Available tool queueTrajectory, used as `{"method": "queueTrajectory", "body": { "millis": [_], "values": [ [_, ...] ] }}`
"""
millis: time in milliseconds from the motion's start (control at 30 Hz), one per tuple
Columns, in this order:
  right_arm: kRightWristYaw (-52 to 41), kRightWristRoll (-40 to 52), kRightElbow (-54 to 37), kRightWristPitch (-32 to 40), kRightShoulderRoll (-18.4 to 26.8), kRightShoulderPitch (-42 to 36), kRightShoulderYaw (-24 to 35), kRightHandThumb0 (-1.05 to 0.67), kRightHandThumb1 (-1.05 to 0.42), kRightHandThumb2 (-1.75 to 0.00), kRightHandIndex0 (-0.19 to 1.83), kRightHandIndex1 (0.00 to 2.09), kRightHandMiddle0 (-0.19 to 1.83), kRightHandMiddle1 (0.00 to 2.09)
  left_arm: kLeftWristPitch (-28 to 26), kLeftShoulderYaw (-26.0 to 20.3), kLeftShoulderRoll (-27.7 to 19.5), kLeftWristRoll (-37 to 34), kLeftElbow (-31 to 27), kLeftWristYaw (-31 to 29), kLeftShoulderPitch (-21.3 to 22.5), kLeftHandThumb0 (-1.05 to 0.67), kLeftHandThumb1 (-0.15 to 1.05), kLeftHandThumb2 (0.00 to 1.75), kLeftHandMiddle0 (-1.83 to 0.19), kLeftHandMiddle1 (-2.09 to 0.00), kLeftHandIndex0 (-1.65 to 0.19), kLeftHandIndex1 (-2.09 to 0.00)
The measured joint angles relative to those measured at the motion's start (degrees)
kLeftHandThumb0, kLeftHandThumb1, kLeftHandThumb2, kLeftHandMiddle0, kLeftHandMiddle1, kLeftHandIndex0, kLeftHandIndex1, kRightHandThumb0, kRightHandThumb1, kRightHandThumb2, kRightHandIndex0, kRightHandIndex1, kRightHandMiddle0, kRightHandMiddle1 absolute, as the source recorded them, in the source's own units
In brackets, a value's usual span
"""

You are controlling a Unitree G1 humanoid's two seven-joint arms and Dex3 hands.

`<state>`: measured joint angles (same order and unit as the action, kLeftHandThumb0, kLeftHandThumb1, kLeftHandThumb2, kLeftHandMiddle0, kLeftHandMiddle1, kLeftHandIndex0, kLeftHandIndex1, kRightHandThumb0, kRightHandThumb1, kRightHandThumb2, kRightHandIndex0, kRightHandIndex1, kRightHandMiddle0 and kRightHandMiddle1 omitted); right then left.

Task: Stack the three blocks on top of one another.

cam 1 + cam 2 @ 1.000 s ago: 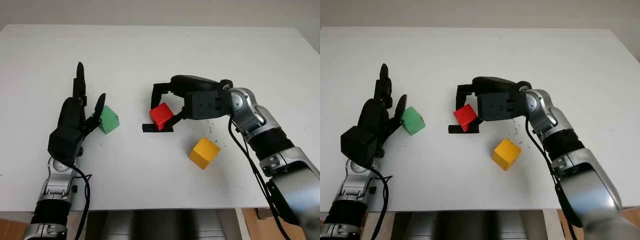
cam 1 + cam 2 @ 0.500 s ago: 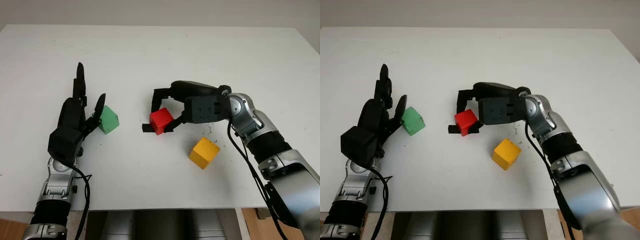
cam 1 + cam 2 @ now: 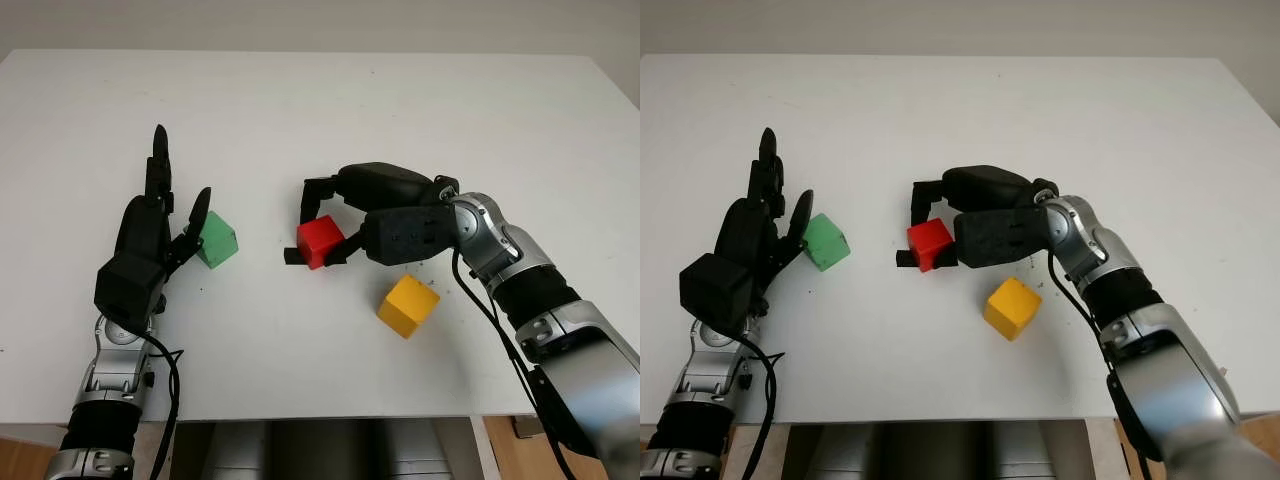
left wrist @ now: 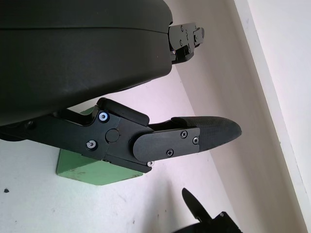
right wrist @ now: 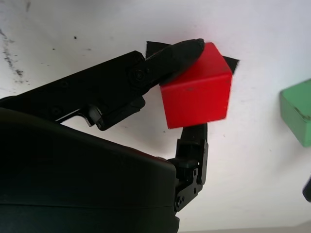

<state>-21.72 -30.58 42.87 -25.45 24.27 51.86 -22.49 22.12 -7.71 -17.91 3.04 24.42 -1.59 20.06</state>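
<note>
My right hand (image 3: 325,222) is opening around the red block (image 3: 320,241) near the table's middle, a finger at its top edge (image 5: 197,92) and another finger under it. A black tape mark (image 3: 291,257) peeks out beneath the block. The yellow block (image 3: 408,305) lies on the table to the right and nearer me, just below my right forearm. The green block (image 3: 217,242) sits at the left, touching or nearly touching the thumb of my left hand (image 3: 160,225), which is open and upright beside it. The green block also shows under the left thumb (image 4: 97,170).
The white table (image 3: 330,110) stretches wide behind the blocks, its front edge (image 3: 300,418) close to my arms. A few small dark specks (image 3: 425,262) mark the surface near the right wrist.
My right hand has turned and shifted slightly toward me with the red block, which now covers more of the black tape mark. The left hand, green block and yellow block have not moved.
</note>
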Motion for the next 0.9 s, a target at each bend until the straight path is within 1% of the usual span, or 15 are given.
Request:
{"method": "queueTrajectory", "body": {
  "millis": [67,167,333,467,533,633,767,833,900],
  "values": [
    [0.9,-1.5,-0.3,-0.3,0.7,-0.2,-0.6,-0.71,-0.91,-0.05,-0.02,0.04,0.15,0.35,0.0,0.0,0.0,0.0,0.0,0.1,0.0,-0.74,1.05,0.53,0.17,-0.05,0.18,-0.05],
    [2.6,-3.9,-1.5,-0.8,1.8,-0.7,-1.3,-0.74,-0.90,-0.05,-0.09,0.02,0.09,0.18,0.0,0.0,0.0,0.0,0.0,0.2,0.0,-0.73,1.05,0.53,0.17,-0.05,0.18,-0.05],
    [6.3,-6.7,-5.6,-1.7,3.6,-2.0,-1.5,-0.78,-0.90,-0.05,-0.11,0.02,0.01,0.10,-0.1,0.0,0.0,-0.1,-0.1,0.2,-0.1,-0.73,1.05,0.53,0.17,-0.05,0.18,-0.05],
    [5.0,-5.8,-10.7,-0.6,5.0,-3.5,-0.5,-0.78,-0.90,-0.05,-0.17,0.01,-0.08,0.05,-0.2,0.0,0.0,-0.3,-0.1,0.1,-0.1,-0.73,1.05,0.53,0.18,-0.05,0.19,-0.05],
    [2.3,-2.9,-14.8,1.4,6.0,-5.0,1.5,-0.77,-0.89,-0.05,-0.19,0.00,-0.11,0.03,-0.2,0.0,0.0,-0.3,-0.1,0.0,-0.1,-0.73,1.05,0.52,0.18,-0.05,0.19,-0.05],
    [-1.6,2.4,-21.6,4.9,8.3,-6.9,6.2,-0.75,-0.91,-0.06,-0.19,0.00,-0.13,0.03,-0.6,0.0,0.0,-0.2,-0.2,0.1,-0.3,-0.75,1.05,0.53,0.18,-0.05,0.19,-0.05],
    [-3.5,10.1,-29.5,8.5,11.6,-10.0,14.3,-0.72,-0.90,-0.05,-0.13,0.04,0.01,0.10,-0.8,0.0,0.0,-0.5,-0.4,-0.2,-0.6,-0.72,1.05,0.53,0.19,-0.05,0.19,-0.03],
    [-3.6,13.0,-33.4,10.5,12.9,-11.9,18.4,-0.69,-0.90,-0.05,-0.04,0.08,0.11,0.14,-0.7,0.0,0.0,-0.7,-0.5,-0.4,-0.6,-0.72,1.05,0.52,0.19,-0.05,0.19,-0.03],
    [-4.0,15.3,-37.1,12.3,14.7,-14.2,22.2,-0.65,-0.87,-0.04,0.10,0.14,0.22,0.18,-0.7,0.0,0.0,-0.7,-0.6,-0.4,-0.6,-0.73,1.05,0.52,0.19,-0.05,0.19,-0.03]
  ]
}}
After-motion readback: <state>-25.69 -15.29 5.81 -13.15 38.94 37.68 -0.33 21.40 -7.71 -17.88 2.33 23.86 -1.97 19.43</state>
